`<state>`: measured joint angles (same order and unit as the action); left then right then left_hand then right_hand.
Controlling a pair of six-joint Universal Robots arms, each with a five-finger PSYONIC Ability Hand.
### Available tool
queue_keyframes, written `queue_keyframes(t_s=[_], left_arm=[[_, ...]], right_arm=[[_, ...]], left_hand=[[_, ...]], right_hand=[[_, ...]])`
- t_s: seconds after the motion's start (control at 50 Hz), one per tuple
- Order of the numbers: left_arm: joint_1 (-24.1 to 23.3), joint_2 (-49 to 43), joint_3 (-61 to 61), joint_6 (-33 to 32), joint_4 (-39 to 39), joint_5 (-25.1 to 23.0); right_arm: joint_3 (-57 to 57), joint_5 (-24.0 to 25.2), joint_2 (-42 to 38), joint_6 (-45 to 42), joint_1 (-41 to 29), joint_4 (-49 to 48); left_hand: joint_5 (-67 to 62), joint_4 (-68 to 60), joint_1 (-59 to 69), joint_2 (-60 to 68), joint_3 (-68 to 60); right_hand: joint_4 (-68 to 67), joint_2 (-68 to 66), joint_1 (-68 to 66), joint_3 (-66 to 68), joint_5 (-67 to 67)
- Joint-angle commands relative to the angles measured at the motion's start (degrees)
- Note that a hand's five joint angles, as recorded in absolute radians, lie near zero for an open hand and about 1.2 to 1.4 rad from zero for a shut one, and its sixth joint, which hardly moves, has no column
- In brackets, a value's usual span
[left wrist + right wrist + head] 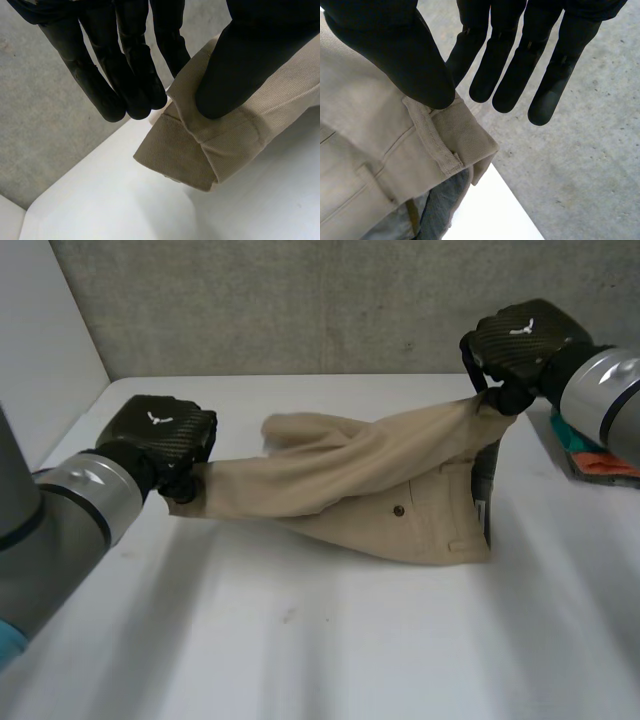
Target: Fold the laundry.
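1. Item: the khaki trousers (380,480) hang stretched between both hands above the white table (300,640). Their seat and pocket panel sag onto the table, nearer the right hand.
2. Left hand (160,430): I hold it well above the table, a little lower than the right. In the left wrist view its thumb (240,75) presses down on the leg hem (200,150). The fingers (125,75) run straight and close together behind the hem's edge. I read this as a pinch on the hem.
3. Right hand (520,340): I hold it raised and further back. In the right wrist view its thumb (395,55) clamps the waistband corner by a belt loop (432,140). The other fingers (540,65) are straight and slightly spread, mostly clear of the cloth, and the nearest one appears to back the thumb.
4. Key relation: the garment's long axis runs hand to hand, from the hem at my left to the waistband a little higher at my right. Each hand holds one end, so neither needs to reach.
5. Judgement: the next move calls for lowering both ends to the table, so the trousers lie flat along that axis.
6. Obstruction: none at the waistband end; the grey-blue cloth there is the trousers' own lining. A folded stack (595,455) sits just beyond, at the table's right edge.
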<state>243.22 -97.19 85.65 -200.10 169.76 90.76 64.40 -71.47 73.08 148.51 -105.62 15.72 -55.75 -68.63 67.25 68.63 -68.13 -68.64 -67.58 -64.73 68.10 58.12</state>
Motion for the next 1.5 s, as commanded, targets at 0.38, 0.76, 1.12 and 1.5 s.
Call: queue_keyframes(t_s=[0.38,0.76,1.12,1.5], left_arm=[[5.6,-33.2,-26.9,-0.5,-3.7,6.3],[5.5,-26.7,-24.8,-0.5,-5.0,10.3],[4.7,-14.5,0.1,-2.7,2.8,-0.4],[3.8,-28.9,-11.1,-5.9,4.4,4.6]], right_arm=[[-23.4,-13.1,-42.3,10.2,-9.2,-27.7],[-15.4,-13.5,-30.7,8.2,-8.0,-18.8],[8.0,-2.2,-16.6,-0.9,-4.0,-9.7],[6.7,-1.4,-27.5,-0.8,-5.8,-30.0]], left_hand=[[29.4,32.3,-30.9,-32.3,31.8],[53.7,56.6,-55.2,-56.6,56.1],[31.7,34.5,-33.2,-34.5,34.0],[40.7,43.6,-42.2,-43.6,43.1]], right_hand=[[-11.4,-12.4,-15.3,11.9,11.9],[58.6,57.6,54.7,-58.1,-58.1],[19.8,18.7,15.9,-19.2,-19.3],[37.3,36.2,33.4,-36.7,-36.8]])
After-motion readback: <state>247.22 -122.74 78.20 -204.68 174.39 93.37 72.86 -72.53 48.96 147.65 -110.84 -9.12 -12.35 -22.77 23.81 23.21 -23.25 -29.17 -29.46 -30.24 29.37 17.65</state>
